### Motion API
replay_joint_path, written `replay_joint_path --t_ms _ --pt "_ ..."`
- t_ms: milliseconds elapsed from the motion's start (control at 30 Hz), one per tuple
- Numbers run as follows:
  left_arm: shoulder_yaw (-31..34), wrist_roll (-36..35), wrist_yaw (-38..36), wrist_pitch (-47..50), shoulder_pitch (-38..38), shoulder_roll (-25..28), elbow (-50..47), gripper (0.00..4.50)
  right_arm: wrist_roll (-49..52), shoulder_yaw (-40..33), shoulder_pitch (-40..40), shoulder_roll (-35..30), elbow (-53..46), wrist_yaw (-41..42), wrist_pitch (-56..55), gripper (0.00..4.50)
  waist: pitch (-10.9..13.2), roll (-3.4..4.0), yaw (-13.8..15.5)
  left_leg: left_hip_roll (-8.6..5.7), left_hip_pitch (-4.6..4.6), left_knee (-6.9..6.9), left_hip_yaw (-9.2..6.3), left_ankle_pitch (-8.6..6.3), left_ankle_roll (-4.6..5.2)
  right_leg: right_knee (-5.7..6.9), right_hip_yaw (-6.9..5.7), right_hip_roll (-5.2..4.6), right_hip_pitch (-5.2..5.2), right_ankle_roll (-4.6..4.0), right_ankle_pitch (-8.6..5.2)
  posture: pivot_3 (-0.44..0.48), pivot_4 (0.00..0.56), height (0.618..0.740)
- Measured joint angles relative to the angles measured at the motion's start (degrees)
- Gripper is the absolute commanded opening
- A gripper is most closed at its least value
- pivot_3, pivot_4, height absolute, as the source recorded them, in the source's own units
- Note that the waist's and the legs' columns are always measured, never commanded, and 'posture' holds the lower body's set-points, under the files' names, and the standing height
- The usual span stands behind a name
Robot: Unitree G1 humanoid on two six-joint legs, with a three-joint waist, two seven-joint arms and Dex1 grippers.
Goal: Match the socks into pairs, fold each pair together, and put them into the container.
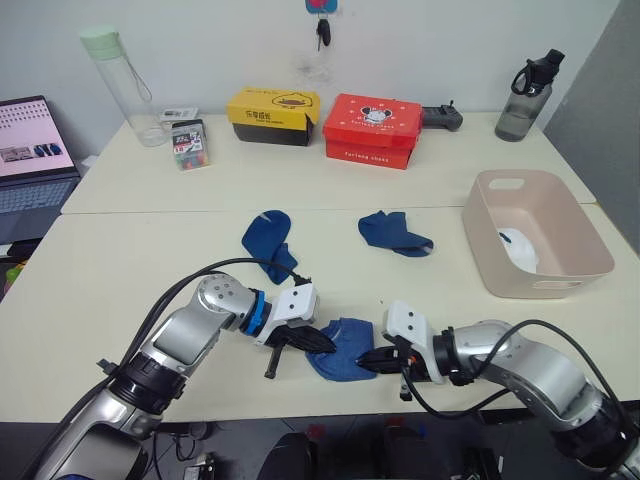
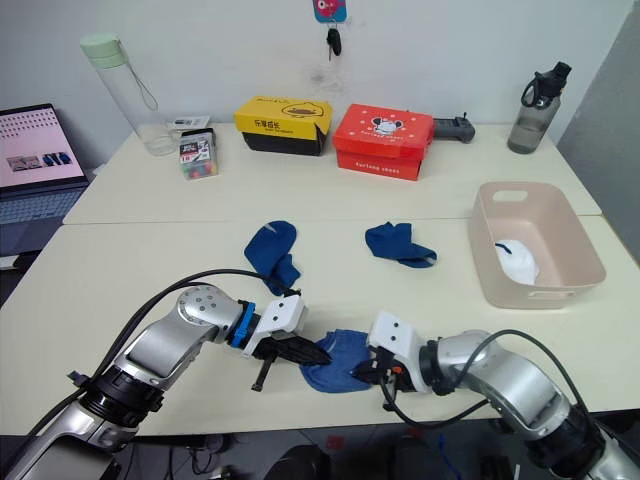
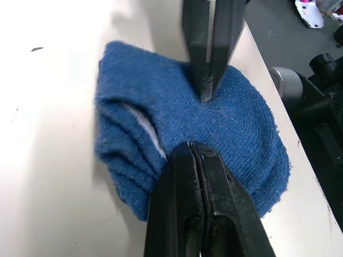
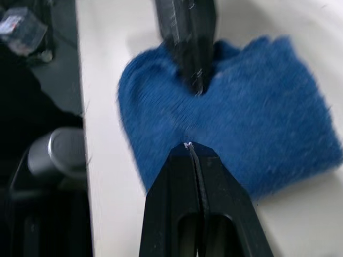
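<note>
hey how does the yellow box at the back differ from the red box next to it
The yellow box has a black lower band; the red box is red all over. The yellow box looks lower and stands nearer the robot's left; the red box looks taller, nearer its right. Both are rectangular boxes at the table's back.

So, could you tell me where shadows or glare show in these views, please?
Left eye view: even light, soft shadows beside the container and red box, laptop screen glowing. Left wrist view: table brightly lit beside the folded blue sock.
</note>
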Motion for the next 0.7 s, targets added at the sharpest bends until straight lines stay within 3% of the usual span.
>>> replay_joint_path --t_ms 167,300,400,600,700 --pt "0.36 -0.07 0.54 0.29 0.15 -0.01 0.27 0.00 1.76 -4.70 1.89 -2.32 -2.72 1.17 0.27 0.04 0.01 -0.01 0.03 0.00 0.02 0.00 -0.01 0.00 0.00 0.01 -0.01 0.00 0.03 0.00 0.00 0.000 0.150 0.740" --pt "0.92 -0.29 0.58 -0.22 0.30 -0.04 1.38 0.00 3.25 -11.87 2.74 0.15 -5.34 -4.29 3.43 0.04 0.00 -0.01 0.11 0.01 0.02 0.00 -0.02 0.00 -0.01 0.00 0.00 0.00 0.04 0.00 0.00 0.000 0.150 0.740" --pt "1.11 -0.07 0.49 -2.87 0.93 0.99 2.31 0.00 9.43 -15.44 3.04 1.19 -4.57 -5.65 13.82 0.64 0.00 -0.01 0.13 0.02 0.04 -0.01 -0.03 0.00 -0.01 0.00 0.00 0.00 0.05 0.00 0.00 0.000 0.150 0.740" --pt "1.68 -0.03 0.54 -5.24 1.89 1.86 2.70 0.00 18.51 -20.82 2.23 9.34 -3.20 -11.54 29.44 2.67 -0.02 0.03 0.00 0.03 0.07 -0.04 -0.02 -0.07 0.12 0.02 0.02 0.00 0.05 0.00 0.00 0.000 0.150 0.740" --pt "1.96 -0.03 0.65 -5.23 2.21 1.90 2.53 0.00 19.91 -21.83 1.39 12.94 -1.40 -14.09 34.32 2.67 -0.04 0.05 -0.01 0.03 0.07 -0.04 -0.02 -0.07 0.13 0.03 0.02 0.00 0.04 0.00 0.00 0.000 0.150 0.740"
